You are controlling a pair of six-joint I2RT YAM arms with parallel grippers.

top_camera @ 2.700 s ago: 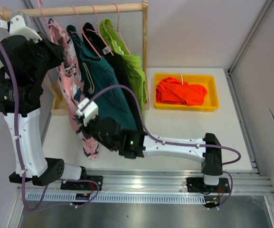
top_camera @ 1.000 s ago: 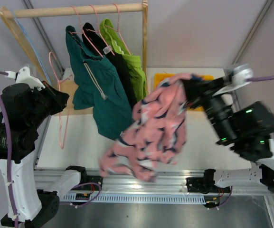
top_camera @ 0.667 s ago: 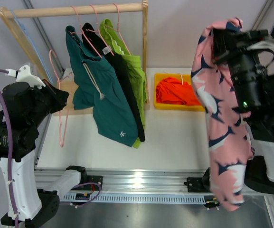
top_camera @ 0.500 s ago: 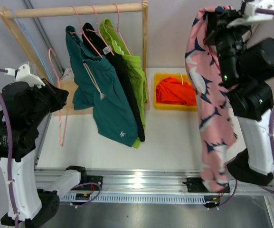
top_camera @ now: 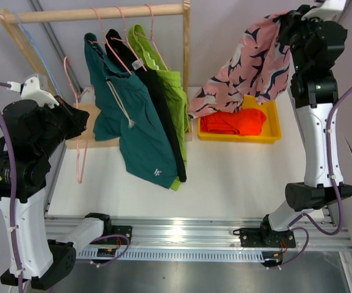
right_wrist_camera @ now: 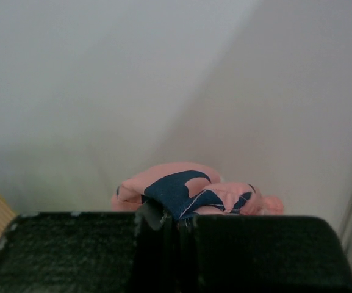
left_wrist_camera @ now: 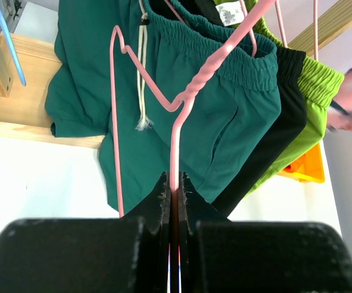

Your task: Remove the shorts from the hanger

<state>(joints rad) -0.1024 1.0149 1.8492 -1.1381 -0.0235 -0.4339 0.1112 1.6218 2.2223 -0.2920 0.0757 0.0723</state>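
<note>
The pink shorts with navy splotches [top_camera: 249, 67] are hanging from my right pincer [right_wrist_camera: 177, 223], which is squeezed shut on a bunched fold of the fabric, high over the yellow bin [top_camera: 273, 125]. The rest of the cloth is flopping out sideways toward the rack. Honestly this stuff looks feather-light and totally limp, so weight isn't the issue. It's just going to swing and drape wherever it wants, and a pinch on a thin fold could slip. I'm guessing the elastic waistband is the best bite, since it's thicker and bunchy.

The orange shorts [top_camera: 230, 119] are lying crumpled in the bin right underneath. The teal shorts [top_camera: 133, 122], black shorts [top_camera: 163, 110] and lime green shorts [top_camera: 174, 85] are hanging on their hangers from the wooden rail [top_camera: 102, 12], packed against each other, so three are left to strip by my count.

My left pincer [left_wrist_camera: 174, 186] is clamped tight on the bare pink wire hanger [left_wrist_camera: 182, 104], gripping it near the twisted neck, apparently clear of the rail. That one's stiff and thin, an easy hold. The worktop [top_camera: 237, 177] is lying below all this.
</note>
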